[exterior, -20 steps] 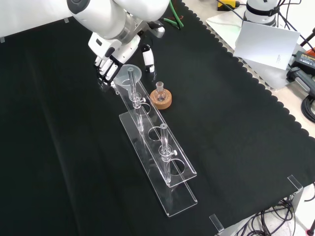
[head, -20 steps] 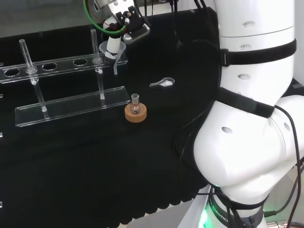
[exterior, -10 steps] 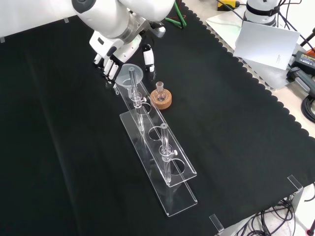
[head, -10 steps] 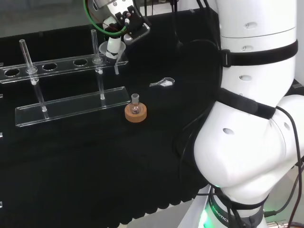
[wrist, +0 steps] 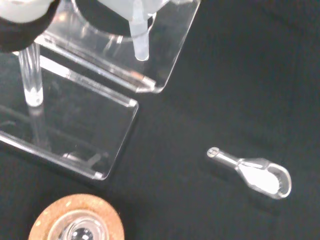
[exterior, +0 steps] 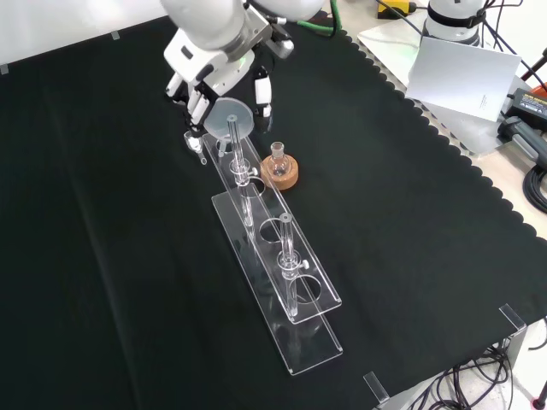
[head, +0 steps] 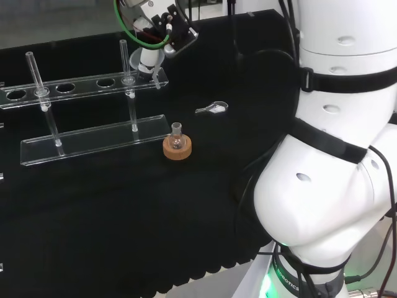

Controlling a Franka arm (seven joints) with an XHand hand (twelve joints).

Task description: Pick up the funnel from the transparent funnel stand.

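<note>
Funnel (exterior: 229,114) lifted at the far end of the transparent funnel stand (exterior: 275,256), pinched in the hand (exterior: 205,81).
Front view: fingers (exterior: 195,104) curl against the funnel's cone on one side, thumb (exterior: 261,92) on the other; in the wrist view its spout (wrist: 140,42) still hangs through the hole in the stand's top plate, near that plate's corner. Stand runs from mid-cloth toward the bench's near edge. Small flask on a cork ring (exterior: 280,170) sits just right of the stand's far end; a small clear scoop (head: 213,108) lies apart on the cloth (exterior: 410,222). Bare cloth lies open left and right of the stand.
</note>
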